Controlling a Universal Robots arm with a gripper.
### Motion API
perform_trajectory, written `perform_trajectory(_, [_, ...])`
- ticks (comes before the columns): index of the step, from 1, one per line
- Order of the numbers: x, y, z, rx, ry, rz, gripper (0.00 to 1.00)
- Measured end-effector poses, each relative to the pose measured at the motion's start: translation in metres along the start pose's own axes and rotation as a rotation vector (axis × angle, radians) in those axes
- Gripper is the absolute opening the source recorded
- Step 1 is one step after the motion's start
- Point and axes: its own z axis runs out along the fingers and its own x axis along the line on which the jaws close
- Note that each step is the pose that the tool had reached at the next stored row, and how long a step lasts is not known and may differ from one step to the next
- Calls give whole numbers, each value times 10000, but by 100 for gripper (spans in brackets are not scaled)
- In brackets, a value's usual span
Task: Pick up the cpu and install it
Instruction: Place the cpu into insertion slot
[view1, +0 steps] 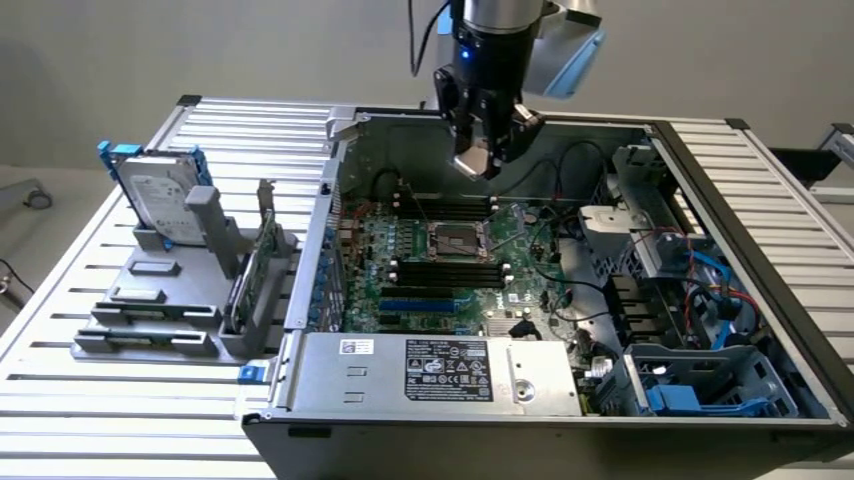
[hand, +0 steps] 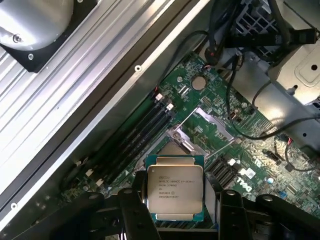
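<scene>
The cpu (hand: 175, 187) sits clamped between the gripper's (hand: 176, 216) jaws, hanging above the Dell-marked motherboard (hand: 250, 145), its lid print partly readable. Black memory slots (hand: 135, 135) and cables (hand: 227, 95) crowd that motherboard.

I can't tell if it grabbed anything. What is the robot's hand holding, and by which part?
The hand holds the cpu by two opposite side edges, top face showing, above the motherboard.

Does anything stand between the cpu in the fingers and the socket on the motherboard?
Nothing visible does. The gripper holds the cpu above the socket, with open air between; the memory slots lie beside the socket.
</scene>
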Motion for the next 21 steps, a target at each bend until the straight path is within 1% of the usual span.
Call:
perform_trajectory(1, [0,-1,6,-6,-13,161,55])
perform_trajectory(7, [-1,-2,32,-89,-18,1001,55])
perform_trajectory(15, [-3,-7,87,-140,-128,2337,55])
perform_trajectory(21, [-6,-14,174,-181,-221,3423,55])
